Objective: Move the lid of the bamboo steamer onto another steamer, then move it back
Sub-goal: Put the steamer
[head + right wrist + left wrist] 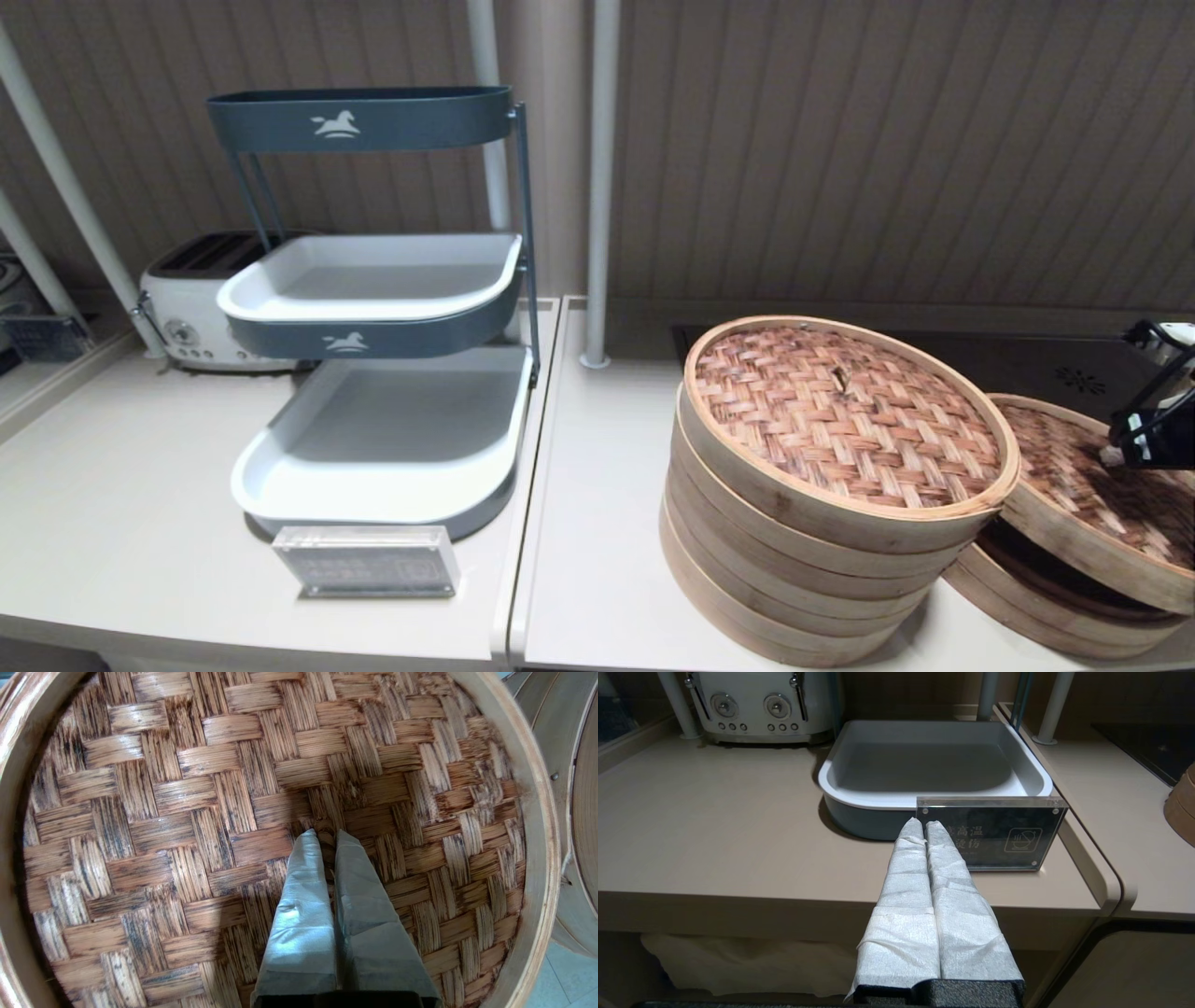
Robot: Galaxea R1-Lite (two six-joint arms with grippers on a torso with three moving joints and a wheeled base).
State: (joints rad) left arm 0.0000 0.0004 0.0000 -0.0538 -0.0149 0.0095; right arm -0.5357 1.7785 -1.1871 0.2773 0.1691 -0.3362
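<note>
Right gripper point(326, 836) pinches round woven-bamboo lid point(196, 826), seemingly by its handle

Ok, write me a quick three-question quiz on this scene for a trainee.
1. Which appliance stands on the counter behind the tiered tray rack?
2. True or false: the right hand is shut on the centre handle of the bamboo steamer lid.
3. That lid is: A) lying flat on the counter; B) tilted above the low steamer; C) inside a rack tray.

Key: 1. The toaster. 2. True. 3. B.
</note>
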